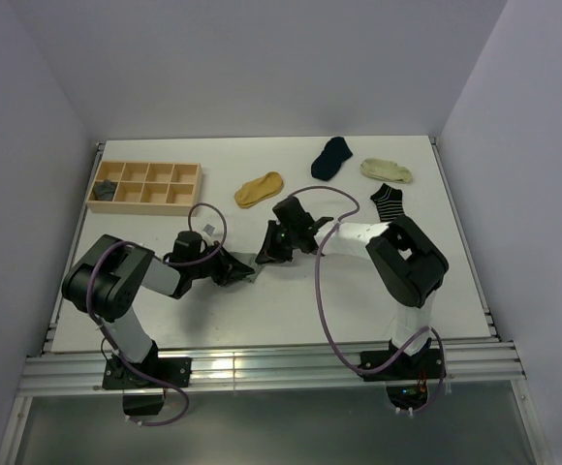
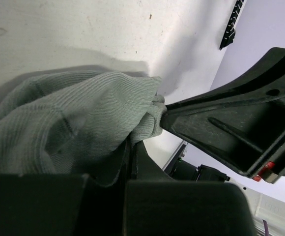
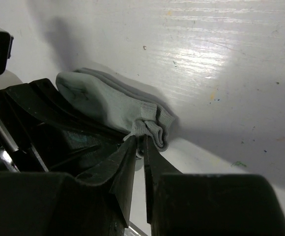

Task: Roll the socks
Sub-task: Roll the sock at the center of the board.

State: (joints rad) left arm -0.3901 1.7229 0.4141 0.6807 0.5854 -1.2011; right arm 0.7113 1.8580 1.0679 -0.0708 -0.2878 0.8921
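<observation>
On the table, grey sock in left fingers, right fingers.

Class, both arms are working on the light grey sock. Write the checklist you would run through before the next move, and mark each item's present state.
1. The left gripper holds the light grey sock: ok, jaws shut on bunched fabric.
2. The right gripper has the cuff: ok, jaws pinch its edge.
3. Sock rolled: not ok, it is only bunched and no roll has formed.
4. Grippers not touching each other: cannot tell, they sit very close together.
5. The mustard sock, navy sock, cream sock and striped sock are out of the way: ok, all lie farther back.
</observation>
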